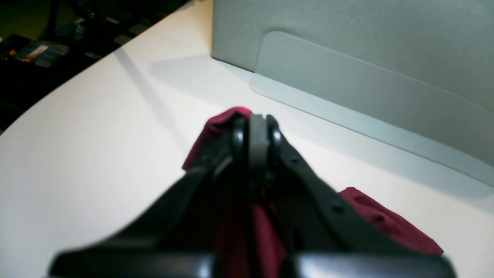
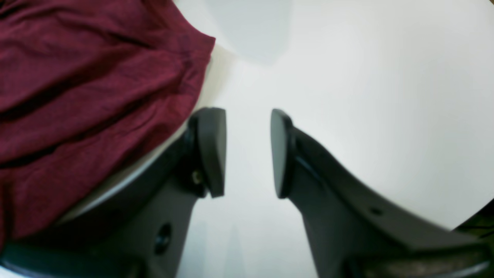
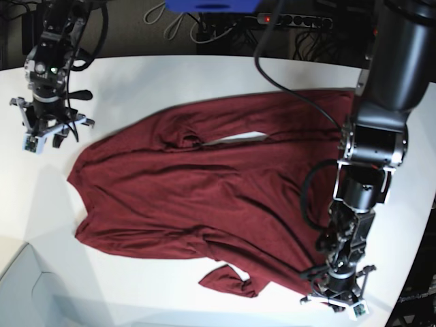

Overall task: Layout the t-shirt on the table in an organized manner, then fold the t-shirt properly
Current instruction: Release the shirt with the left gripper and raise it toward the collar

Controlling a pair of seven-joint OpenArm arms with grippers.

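White bench (image 3: 204,75) is carrying everything, glossy, its edge curving in the left wrist view. The t-shirt (image 3: 204,197) is lying across most of the bench's middle, dark maroon, spread out roughly flat but with wrinkles and folds running through it; a small flap of cloth is sticking out at its near edge, and a sliver of white is showing through near the top of the shirt. A grey panel (image 1: 347,58) is standing upright on the bench in the left wrist view, beyond the cloth. Left tool (image 1: 257,131) is raised above the bench at the shirt's near corner, on the base view's right, its jaws pressed together and pinching a bunch of the maroon fabric, which is bulging out on both sides. Right tool (image 2: 247,152) is hovering over bare bench just beside the shirt's edge, on the base view's left, jaws spread apart, nothing between them.
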